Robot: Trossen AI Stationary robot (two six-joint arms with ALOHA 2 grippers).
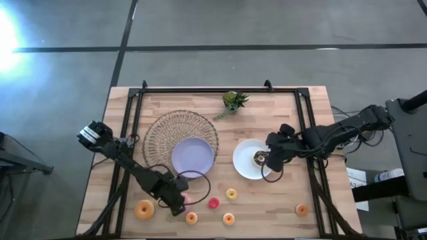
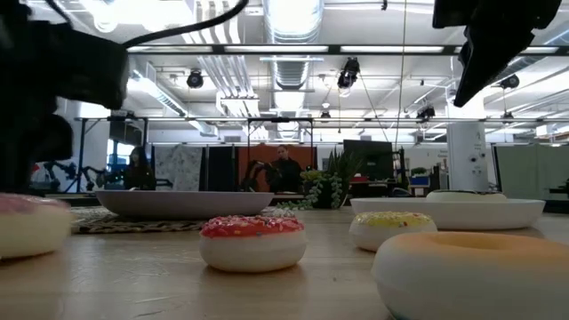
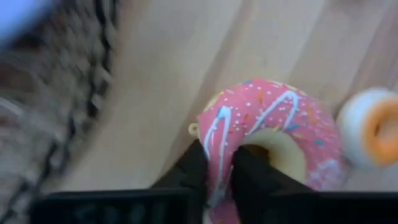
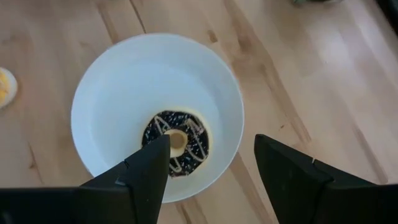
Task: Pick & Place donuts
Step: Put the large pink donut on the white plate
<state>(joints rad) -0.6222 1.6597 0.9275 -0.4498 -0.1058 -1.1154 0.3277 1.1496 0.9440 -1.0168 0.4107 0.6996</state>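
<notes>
Pink donut point(image 3: 267, 140) pinched in left claw point(image 3: 217, 171) (no legible writing anywhere).

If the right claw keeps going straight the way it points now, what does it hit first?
Most likely the chocolate donut lying in the white plate: the open right claw hangs above it, apparently aimed down. Height is unclear.

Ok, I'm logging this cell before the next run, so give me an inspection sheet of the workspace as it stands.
Surface: wooden table, light planks.
Job's things: pink donut; chocolate donut lies in the white plate; six more donuts loose on the near half of the table, among them a red one.
Clutter: lavender plate on a wicker mat; small green plant.
Grippers: left gripper fingers shut on pink donut's ring; right gripper open above white plate.
Cables: black cable loops by left arm.
Surroundings: person far behind table.
</notes>
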